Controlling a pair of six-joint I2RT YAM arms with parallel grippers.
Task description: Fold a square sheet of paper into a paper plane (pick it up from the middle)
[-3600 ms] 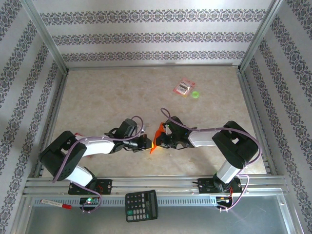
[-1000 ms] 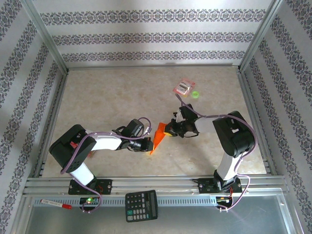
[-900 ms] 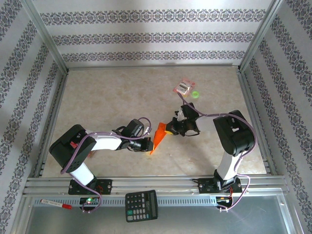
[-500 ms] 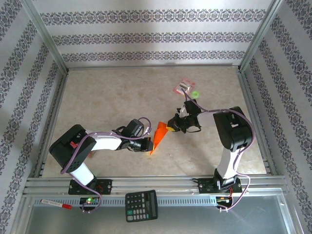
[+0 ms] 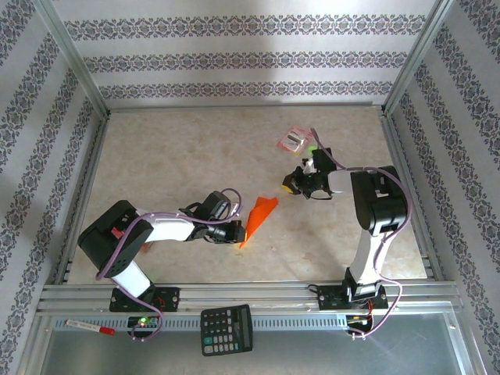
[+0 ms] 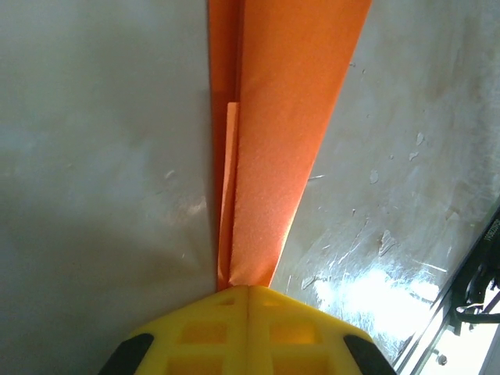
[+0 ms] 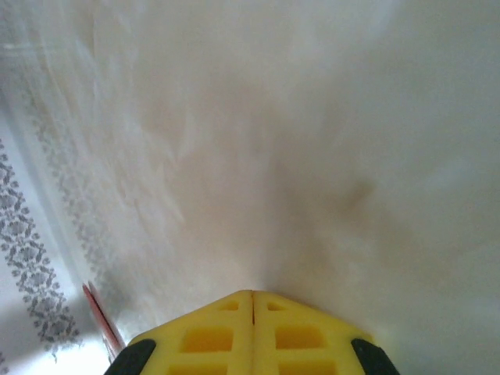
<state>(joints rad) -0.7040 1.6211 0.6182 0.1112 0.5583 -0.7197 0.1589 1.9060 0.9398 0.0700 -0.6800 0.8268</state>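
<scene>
Orange paper plane (image 5: 258, 217) pinched by left end effector (image 5: 238, 232).

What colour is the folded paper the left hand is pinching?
Bright orange, plain with no print; the paper plane shows best in the left wrist view.

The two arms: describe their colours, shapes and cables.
The left arm and the right arm both have chunky black joints and white link covers, with a purple cable looping along each. The left gripper and the right gripper have yellow fingers with square recesses and black outer corners.
</scene>
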